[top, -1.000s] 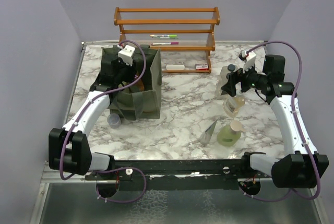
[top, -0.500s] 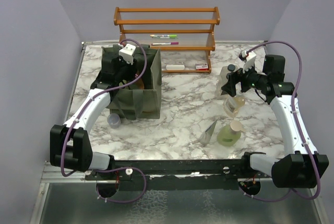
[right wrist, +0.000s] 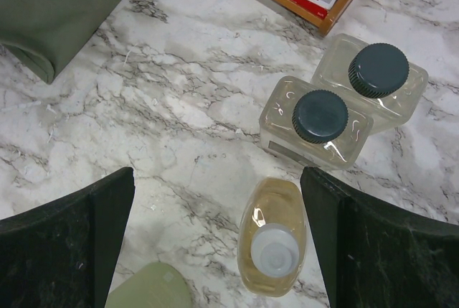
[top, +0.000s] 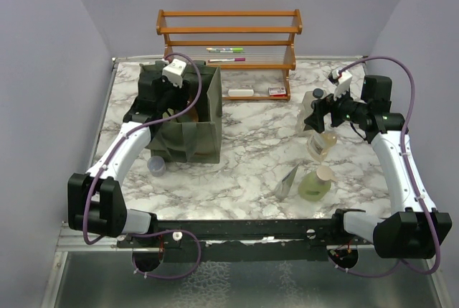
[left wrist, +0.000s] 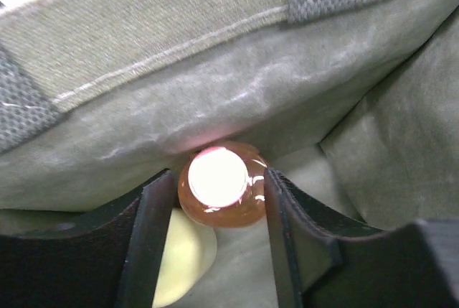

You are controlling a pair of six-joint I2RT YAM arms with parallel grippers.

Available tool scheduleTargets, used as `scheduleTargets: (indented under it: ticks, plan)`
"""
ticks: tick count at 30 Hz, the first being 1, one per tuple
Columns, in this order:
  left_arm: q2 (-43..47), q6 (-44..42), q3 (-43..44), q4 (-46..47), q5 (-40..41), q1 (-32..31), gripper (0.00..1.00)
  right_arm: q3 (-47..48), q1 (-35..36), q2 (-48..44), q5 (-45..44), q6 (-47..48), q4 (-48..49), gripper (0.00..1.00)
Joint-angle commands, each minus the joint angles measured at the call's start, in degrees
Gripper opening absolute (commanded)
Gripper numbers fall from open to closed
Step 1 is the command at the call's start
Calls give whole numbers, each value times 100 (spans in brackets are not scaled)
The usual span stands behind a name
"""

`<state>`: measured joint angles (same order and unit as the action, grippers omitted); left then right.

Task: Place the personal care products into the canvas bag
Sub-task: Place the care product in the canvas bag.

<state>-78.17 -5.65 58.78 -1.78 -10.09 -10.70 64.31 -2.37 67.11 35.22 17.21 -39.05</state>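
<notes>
A marble-patterned table (top: 251, 150) stands between pale lilac walls, with a wooden slatted rack (top: 229, 31) at the top centre of the overhead view. The olive canvas bag (top: 193, 136) stands left of centre, its mouth open upward. The left gripper (left wrist: 219, 182) reaches down inside it. Its jaws are partly apart on either side of an orange bottle with a pink cap (left wrist: 222, 211) that stands against the bag's inner wall. Whether the fingers (left wrist: 154, 236) press on the bottle or only flank it cannot be told. A pale bottle (left wrist: 183, 250) lies on the bag floor just below and left of it.

At the right of the overhead view the right gripper (right wrist: 217, 179) hovers with jaws spread wide, holding nothing. Beneath it stand two clear bottles with black caps (right wrist: 319, 118), touching each other, and an amber bottle (right wrist: 274, 236) just below them. A green pump bottle (top: 315, 184) and a grey pouch (top: 288, 181) sit lower on the table.
</notes>
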Motion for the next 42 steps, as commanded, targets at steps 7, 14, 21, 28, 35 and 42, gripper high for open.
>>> scheduleTargets:
  ticks: [7, 14, 21, 28, 35, 42]
  plan:
    - [244, -80, 339, -111, 68, 44, 62, 164, -35, 73, 131, -16, -32, 99]
    - [397, -112, 542, -363, 60, 42, 71, 160, -35, 58, 117, -7, -41, 99]
    - [505, -71, 891, -722, 68, 40, 79, 208, -35, 27, 73, 1, -50, 99]
    - [764, 27, 1165, -1001, 62, 37, 89, 300, -35, 6, -29, 37, -83, 99]
    - [1058, 60, 1548, -1424, 0, 43, 94, 417, -35, -117, -671, 88, 13, 99]
    - [1171, -138, 2097, -1876, -168, 46, 96, 624, -14, 168, -1115, -14, 42, 99]
